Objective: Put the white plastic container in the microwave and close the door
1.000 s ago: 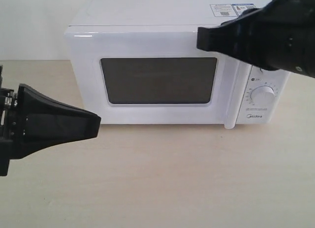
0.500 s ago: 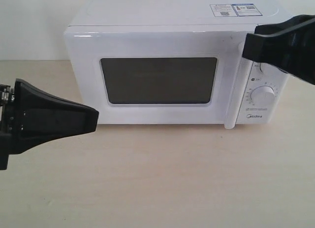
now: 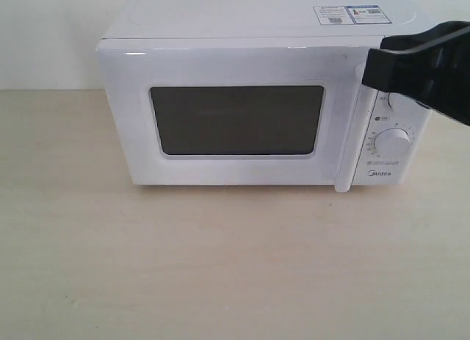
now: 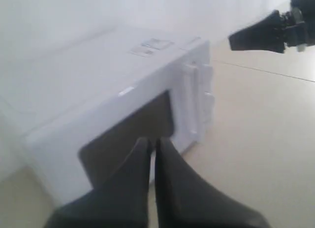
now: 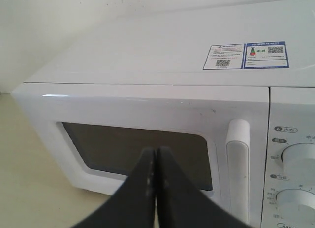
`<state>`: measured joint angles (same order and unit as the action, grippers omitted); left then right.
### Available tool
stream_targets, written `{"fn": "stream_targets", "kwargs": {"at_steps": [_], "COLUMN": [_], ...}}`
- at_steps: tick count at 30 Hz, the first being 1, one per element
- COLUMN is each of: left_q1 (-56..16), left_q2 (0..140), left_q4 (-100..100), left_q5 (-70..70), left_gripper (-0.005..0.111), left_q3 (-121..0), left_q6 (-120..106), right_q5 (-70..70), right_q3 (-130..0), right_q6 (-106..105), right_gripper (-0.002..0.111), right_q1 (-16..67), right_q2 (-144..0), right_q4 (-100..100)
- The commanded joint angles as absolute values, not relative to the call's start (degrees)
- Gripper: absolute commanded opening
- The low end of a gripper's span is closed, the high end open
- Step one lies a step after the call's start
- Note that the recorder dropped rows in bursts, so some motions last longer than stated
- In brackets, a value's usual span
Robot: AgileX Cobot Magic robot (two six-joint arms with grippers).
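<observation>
The white microwave [image 3: 220, 57] stands at the back of the table with its door [image 3: 236, 120] shut; the dark window and the vertical bar handle [image 3: 346, 134] face me. The white plastic container is out of view in every frame. My right gripper [image 3: 367, 68] hovers shut and empty in front of the microwave's upper right corner, above the dials; in its own wrist view its tips [image 5: 156, 150] point at the door window. My left gripper [image 4: 153, 140] is shut and empty, off to the microwave's left side, and does not show in the exterior view.
Two round dials [image 3: 393, 143] sit on the right panel, and stickers [image 3: 349, 15] lie on the microwave's top. The pale wooden tabletop [image 3: 235, 266] stretches in front of the microwave. A white wall stands behind.
My left gripper has drawn back to the left and left the exterior view. My right gripper swung right from the door's top to the dial panel and has stayed there.
</observation>
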<state>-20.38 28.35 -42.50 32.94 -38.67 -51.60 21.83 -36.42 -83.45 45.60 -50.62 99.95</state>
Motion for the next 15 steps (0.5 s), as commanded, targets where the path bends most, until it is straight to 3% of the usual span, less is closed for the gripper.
{"fn": "stream_targets", "kwargs": {"at_steps": [1,8,15], "left_q1": [-13.85,-9.87,-8.46], "left_q2": [15.63,5.13,4.36], "left_q4": [-31.36,-3.54,4.06], "left_q5": [35.04,40.79,28.86], "left_gripper": [0.004,0.004,0.004], "left_q3": [-38.61,-37.69,-27.02], "left_q6": [-43.84,-18.82,-2.36], "right_q5": [22.16,22.16,22.16], "right_q3": [-36.08,-36.08,-36.08], "right_q6": [-83.46,-83.46,-83.46], "right_gripper": [0.000,0.000,0.000], "right_q1": [45.23,45.23,45.23], "right_q2": [-50.42,-50.42,-50.42], "right_q4": [99.77,99.77,99.77]}}
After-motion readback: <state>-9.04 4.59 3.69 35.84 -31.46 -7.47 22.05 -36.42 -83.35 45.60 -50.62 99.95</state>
